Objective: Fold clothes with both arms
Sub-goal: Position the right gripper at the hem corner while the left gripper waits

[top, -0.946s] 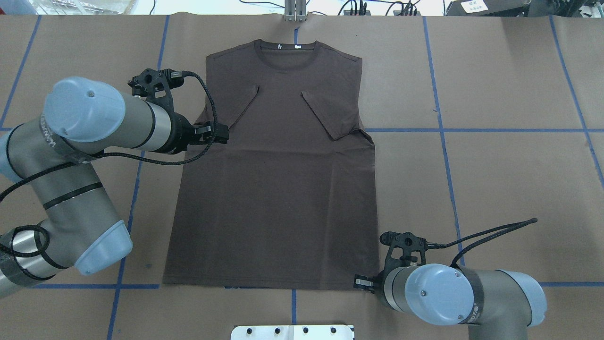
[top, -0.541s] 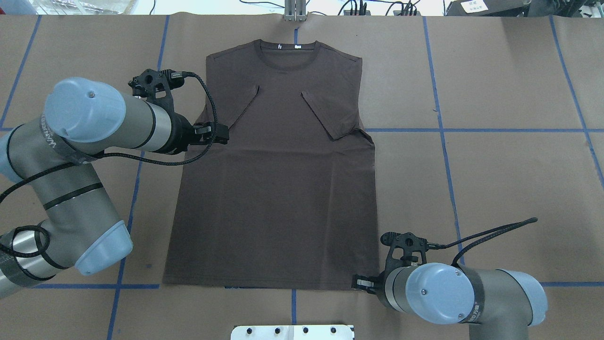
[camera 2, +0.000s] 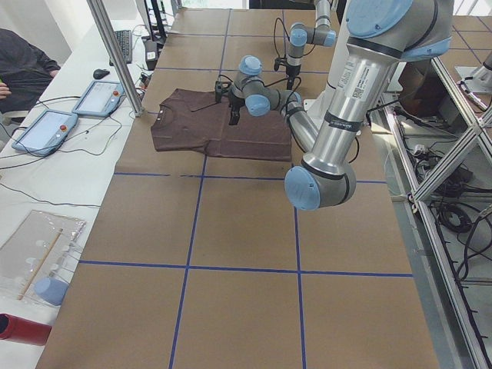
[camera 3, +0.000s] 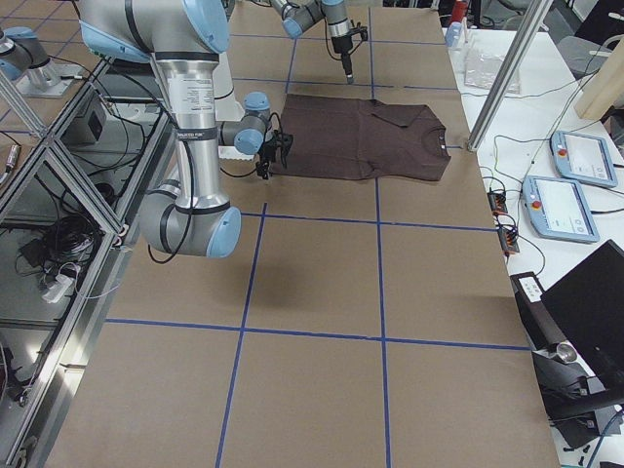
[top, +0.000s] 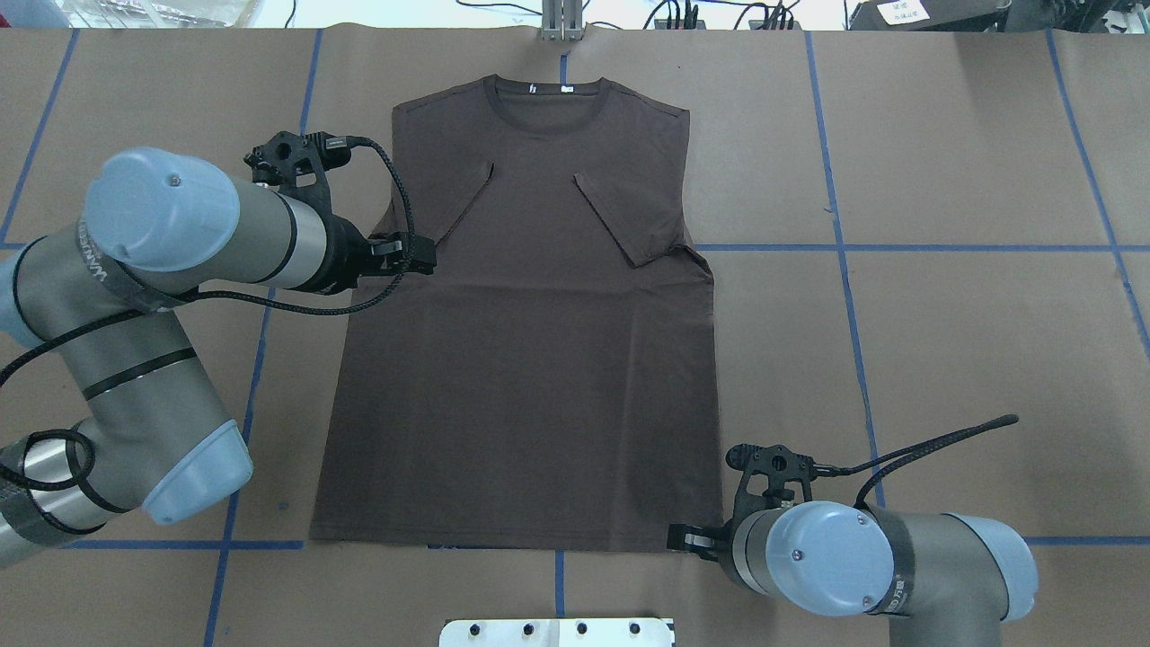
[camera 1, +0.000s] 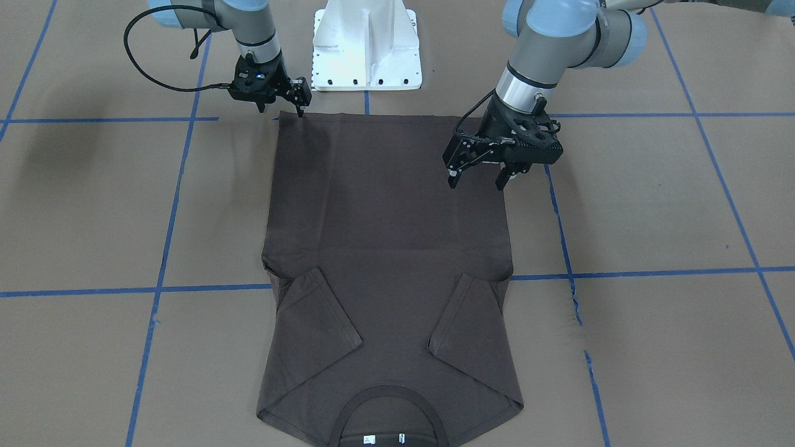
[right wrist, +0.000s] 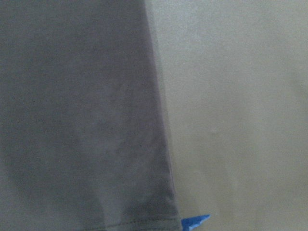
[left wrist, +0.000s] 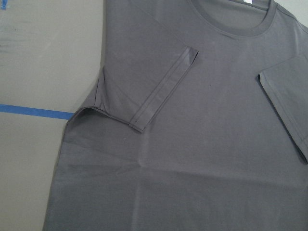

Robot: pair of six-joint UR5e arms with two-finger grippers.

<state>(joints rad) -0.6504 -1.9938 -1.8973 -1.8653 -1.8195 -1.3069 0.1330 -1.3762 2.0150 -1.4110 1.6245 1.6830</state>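
Note:
The clothes, one dark brown-grey T-shirt (top: pixel 530 359), lie flat on the brown paper, collar (top: pixel 546 90) away from the robot and both short sleeves folded in over the chest. My left gripper (camera 1: pixel 476 184) hangs open well above the shirt's left side edge, below the armpit. My right gripper (camera 1: pixel 280 110) is open and low at the hem's right corner, one finger on each side of that corner. The left wrist view shows the folded sleeve (left wrist: pixel 154 91) and the collar. In the right wrist view, the hem corner (right wrist: pixel 144 211) is blurred and very close.
The white base pedestal (camera 1: pixel 366 43) stands just behind the hem. Blue tape lines (top: pixel 844 247) grid the paper. A metal post (camera 2: pixel 115 54), two tablets (camera 2: pixel 46 127) and a seated person (camera 2: pixel 19 65) are beyond the collar end.
My right gripper has crept a little further in at the hem corner. The left arm and the shirt have not moved.

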